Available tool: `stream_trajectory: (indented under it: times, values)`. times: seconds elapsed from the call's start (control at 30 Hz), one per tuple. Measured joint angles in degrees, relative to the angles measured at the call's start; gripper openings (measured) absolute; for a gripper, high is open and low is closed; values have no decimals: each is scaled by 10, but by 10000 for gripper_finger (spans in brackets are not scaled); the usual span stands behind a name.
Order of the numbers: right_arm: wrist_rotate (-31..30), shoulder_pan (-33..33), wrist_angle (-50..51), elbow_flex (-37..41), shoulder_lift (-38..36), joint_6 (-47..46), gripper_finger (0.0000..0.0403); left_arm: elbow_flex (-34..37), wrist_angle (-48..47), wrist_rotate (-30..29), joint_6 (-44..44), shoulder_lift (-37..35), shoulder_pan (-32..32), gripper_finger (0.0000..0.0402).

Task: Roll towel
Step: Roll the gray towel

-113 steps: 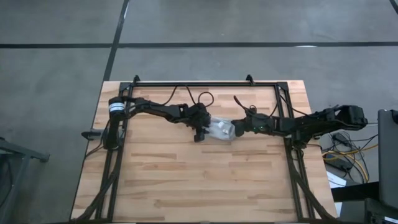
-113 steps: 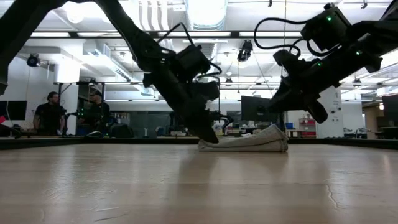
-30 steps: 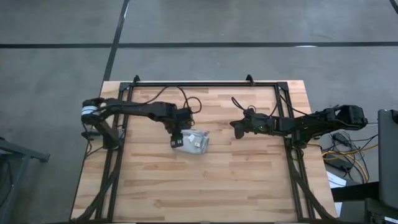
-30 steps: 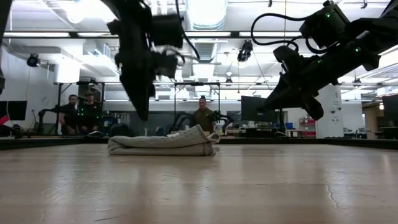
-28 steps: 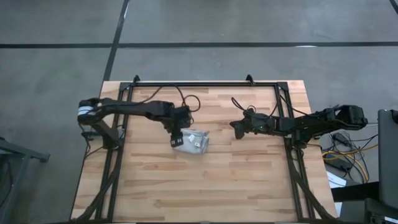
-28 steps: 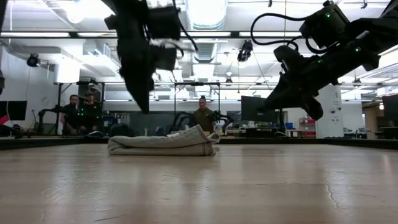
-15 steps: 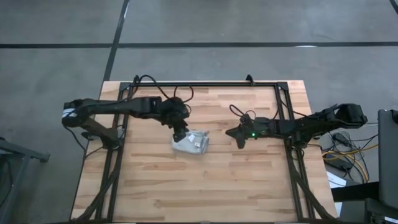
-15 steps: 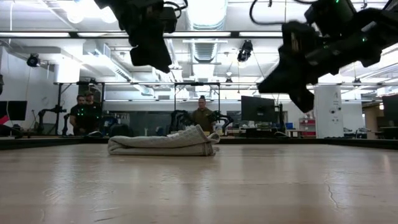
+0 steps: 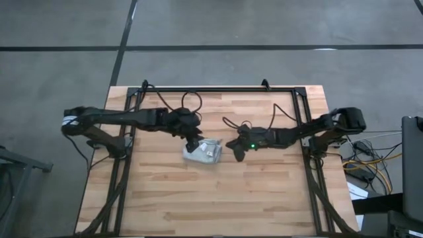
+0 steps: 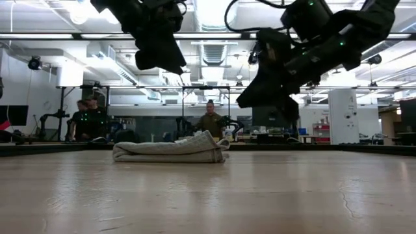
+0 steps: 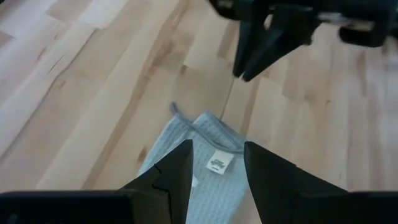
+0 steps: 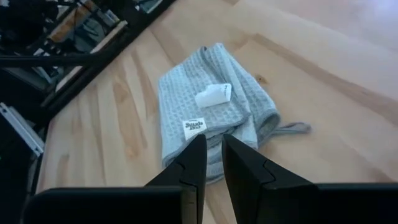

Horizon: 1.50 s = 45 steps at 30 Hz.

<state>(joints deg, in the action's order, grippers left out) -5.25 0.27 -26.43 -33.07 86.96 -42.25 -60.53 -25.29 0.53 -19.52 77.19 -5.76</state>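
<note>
I see one towel (image 9: pixel 203 151) folded near the tabletop (image 9: pixel 218 198) centre, my left hand (image 9: pixel 192 143) part-open above its left, right hand (image 9: pixel 235 149) nearly closed, empty, just right.

Wooden butcher-block table (image 9: pixel 218 192), pale planks, stands on a grey concrete floor (image 9: pixel 264 23) crossed by dark lines. A black metal frame (image 9: pixel 218 88) runs along the table's far edge. Low view: three people (image 10: pixel 209 121) stand in the room behind, under ceiling strip lights (image 10: pixel 214 8).
</note>
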Motion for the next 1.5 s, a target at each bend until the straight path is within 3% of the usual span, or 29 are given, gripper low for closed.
stream_trajectory:
  times: [0.33, 0.57, 0.97, 1.5]
  values:
    - [28, 0, -1, -15, 31, -16, 50, 165, 196, 0, -60, -109, 15, 147]
    - [27, 0, -1, -25, 54, -28, 50, 266, 277, -7, -130, -169, 15, 147]
    - [27, 6, -55, -42, 125, -73, 50, 318, 283, -22, -177, -191, 15, 147]
    - [27, 14, -54, -41, 145, -88, 50, 370, 343, -22, -200, -195, 15, 147]
